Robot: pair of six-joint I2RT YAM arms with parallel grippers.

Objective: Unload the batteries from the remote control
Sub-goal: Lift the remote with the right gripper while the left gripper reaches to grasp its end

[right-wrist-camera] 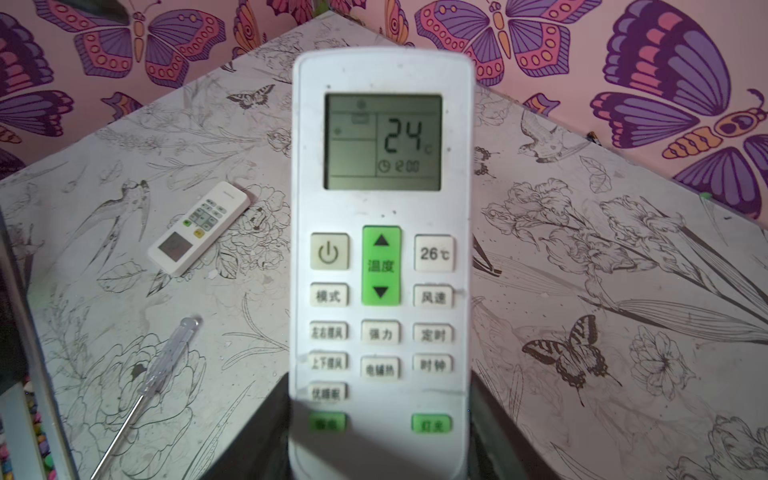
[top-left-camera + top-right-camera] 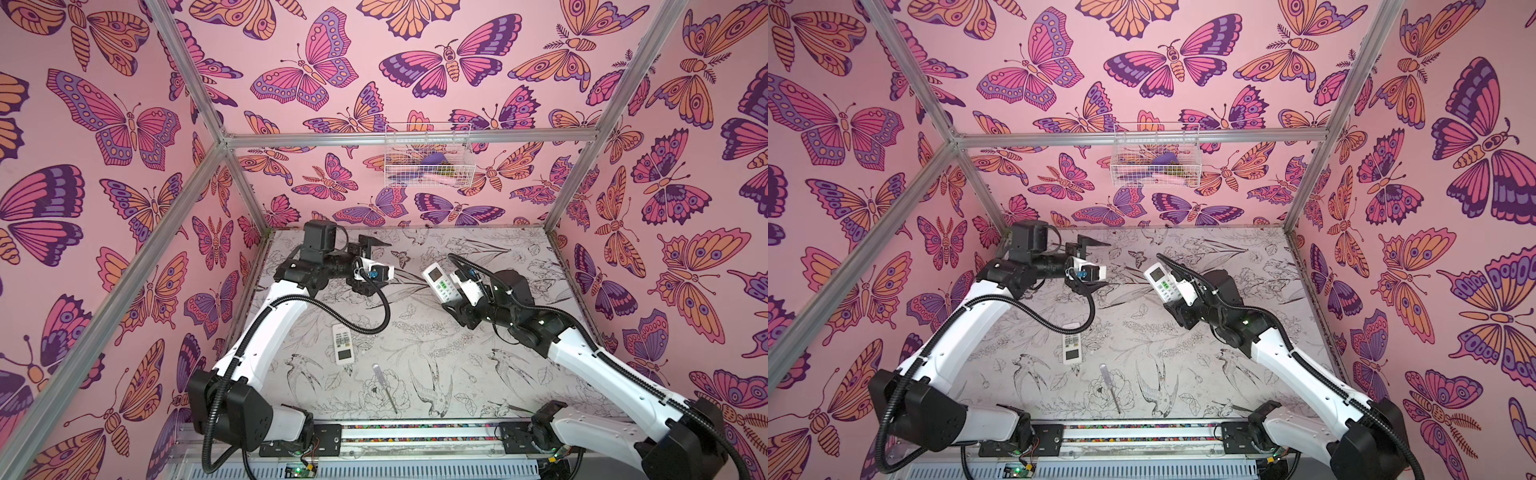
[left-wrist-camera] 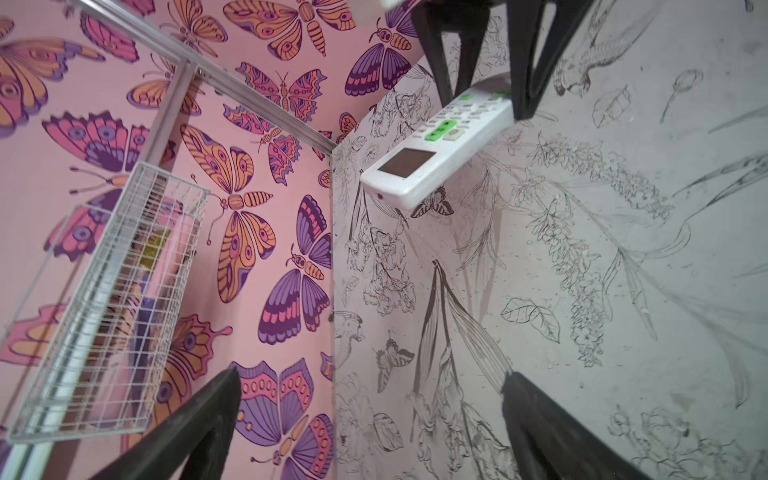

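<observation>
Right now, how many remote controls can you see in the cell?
2. The held remote is in the right gripper, raised above the table. The second remote lies face up on the table near the screwdriver. None seems hidden.

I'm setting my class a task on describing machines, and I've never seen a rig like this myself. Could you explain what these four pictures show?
This is a robot with two arms at a table. Two pictures look down from two cameras overhead and are nearly alike. The other two come from small cameras on each arm's wrist. The right arm has its jaws closed on the lower end of a white remote, lifted off the table with its screen on. The left arm holds nothing, and its jaws stand wide open. On the table lie a second remote and a clear-handled screwdriver. A wire basket hangs on the back wall. No batteries show.
</observation>
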